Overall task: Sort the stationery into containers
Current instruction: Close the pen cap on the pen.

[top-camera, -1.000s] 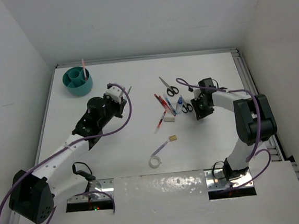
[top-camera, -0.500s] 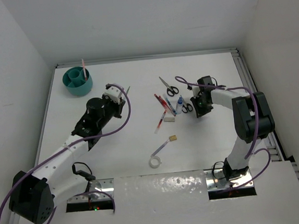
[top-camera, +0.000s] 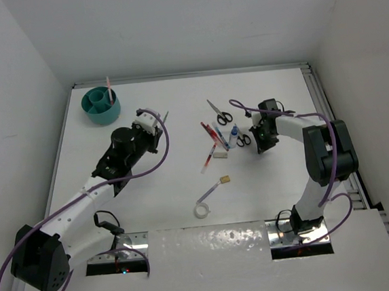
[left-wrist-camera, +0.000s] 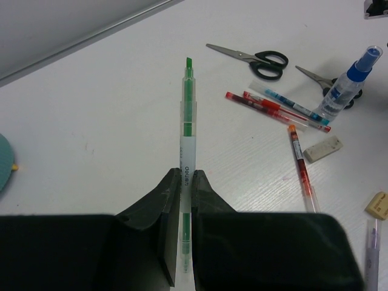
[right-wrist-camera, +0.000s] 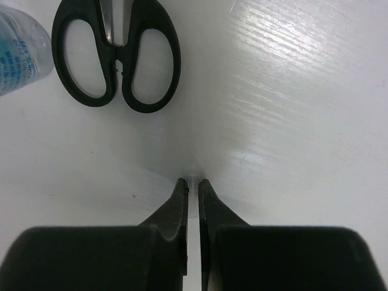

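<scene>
Just beyond right gripper [right-wrist-camera: 193,182], scissors [right-wrist-camera: 123,79], green pen [left-wrist-camera: 188,121] in left gripper [left-wrist-camera: 182,177]

We saw only the handles of the scissors [right-wrist-camera: 123,76]; the picture's edge cut off their blades and most of the glue bottle [right-wrist-camera: 18,42].

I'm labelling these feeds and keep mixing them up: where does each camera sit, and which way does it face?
Top external: fixed above and behind the bases, looking down on the table; both arms show, with left hand and right hand.
Left wrist: on the left arm, looking forward along fingers shut on a green pen.
Right wrist: on the right arm, looking down past shut fingers at black scissors.
Shared: both wrist views catch the glue bottle.
</scene>
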